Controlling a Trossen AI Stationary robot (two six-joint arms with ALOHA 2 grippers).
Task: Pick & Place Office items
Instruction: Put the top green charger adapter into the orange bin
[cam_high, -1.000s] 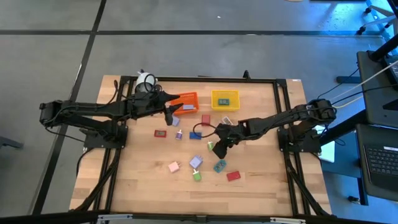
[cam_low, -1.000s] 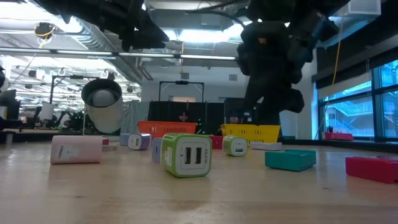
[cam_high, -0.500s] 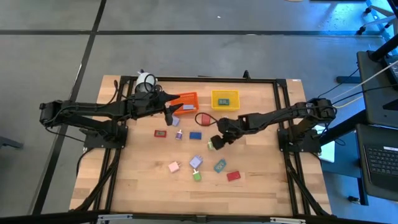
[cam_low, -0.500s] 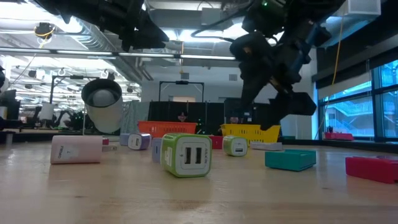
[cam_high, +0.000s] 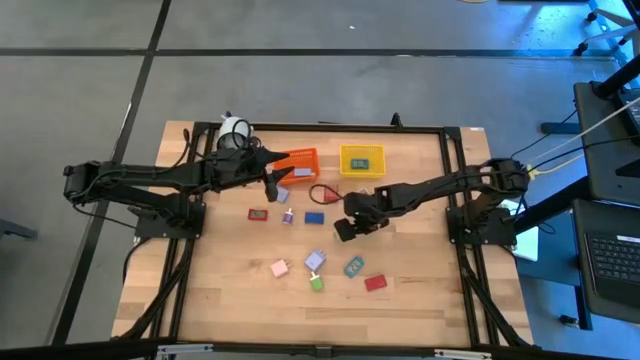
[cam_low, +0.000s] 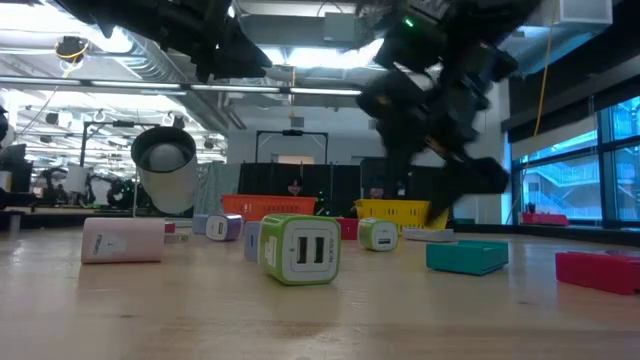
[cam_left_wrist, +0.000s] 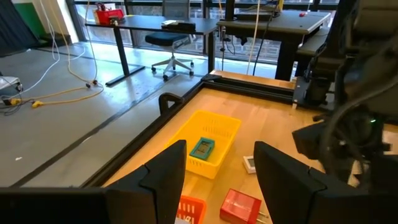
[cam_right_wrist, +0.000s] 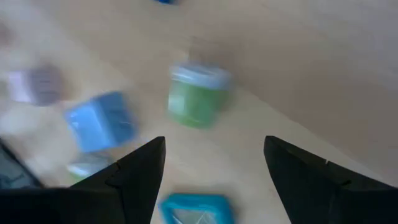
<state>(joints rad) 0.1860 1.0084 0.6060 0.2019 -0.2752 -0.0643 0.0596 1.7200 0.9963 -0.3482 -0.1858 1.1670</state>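
The right gripper (cam_high: 343, 230) hangs over the middle of the wooden bench (cam_high: 220, 300), its fingers (cam_right_wrist: 140, 174) spread wide with nothing between them. In the right wrist view a green charger block (cam_right_wrist: 196, 93) lies on the wood beyond the fingers, not touched, with a blue block (cam_right_wrist: 102, 121) beside it and a teal block (cam_right_wrist: 196, 208) nearer the camera between the fingertips.

The left gripper (cam_high: 276, 186) is held above the back of the bench, at the left edge of the orange mesh bin (cam_high: 300, 160). Its fingers (cam_left_wrist: 165, 171) stand apart, and no item shows between them in the left wrist view. That view looks across to the yellow mesh bin (cam_left_wrist: 205, 146), which has a teal item (cam_left_wrist: 202, 147) inside, and a red block (cam_left_wrist: 239, 205) lies on the bench near it.

The rest of the office items are scattered over the centre of the bench: a red flat block (cam_high: 258, 214), a lilac block (cam_high: 288, 216), a blue flat block (cam_high: 314, 216), a pink block (cam_high: 280, 267), a pale blue block (cam_high: 315, 261), a green block (cam_high: 317, 283), a teal flat block (cam_high: 353, 267) and a red block (cam_high: 375, 283) nearest the front edge. In the low view a green-and-white USB charger (cam_low: 300, 248) stands closest to the camera, with a pink block (cam_low: 123, 240) off to one side. A white cylindrical camera-like object (cam_high: 235, 129) sits at the back left corner.
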